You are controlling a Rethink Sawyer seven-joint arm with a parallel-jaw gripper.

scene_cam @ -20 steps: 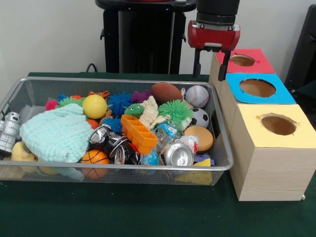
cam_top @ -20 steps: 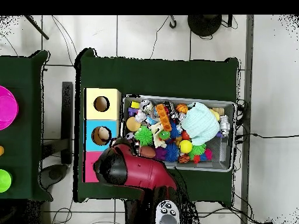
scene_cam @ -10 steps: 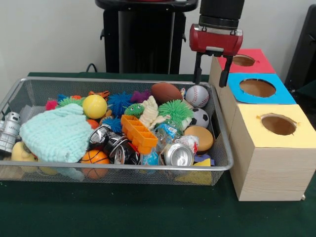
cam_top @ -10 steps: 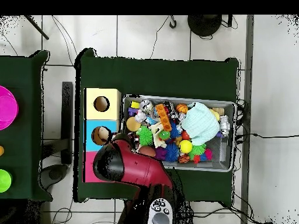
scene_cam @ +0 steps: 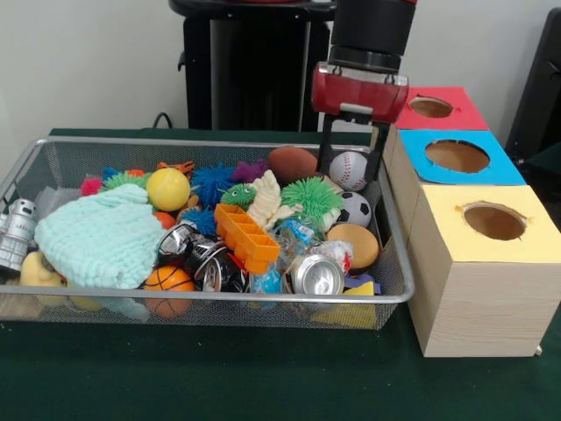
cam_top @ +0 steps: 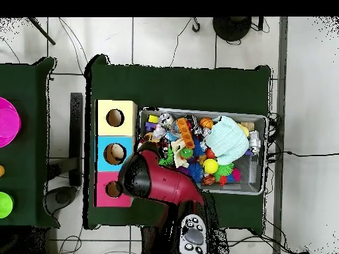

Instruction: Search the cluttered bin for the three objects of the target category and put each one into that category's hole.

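Observation:
My gripper point(scene_cam: 353, 174) hangs open over the bin's point(scene_cam: 219, 145) far right corner. Its fingers point(scene_cam: 325, 160) stand on either side of a white baseball point(scene_cam: 350, 171), which lies among the clutter. A brown football point(scene_cam: 294, 163) lies just left of the baseball, and a soccer ball point(scene_cam: 354, 209) just in front of it. Further off are a yellow ball point(scene_cam: 168, 189) and a small basketball point(scene_cam: 168, 281). Right of the bin stand the red box point(scene_cam: 436, 107), blue box point(scene_cam: 458, 156) and yellow box point(scene_cam: 493, 219), each with a round hole. In the overhead view the arm point(cam_top: 155, 185) hides the gripper.
The wire bin also holds a mint knitted cloth point(scene_cam: 101, 237), an orange tray point(scene_cam: 245, 237), spiky green and blue toys, crushed cans point(scene_cam: 316, 274) and a small robot figure point(scene_cam: 16, 232). A black pedestal stands behind the bin. In the overhead view something pale shows inside the blue box's hole point(cam_top: 117, 153).
The gripper has moved left from beside the red box and come over the bin's corner, so its fingers now straddle the baseball. Nothing in the bin has shifted.

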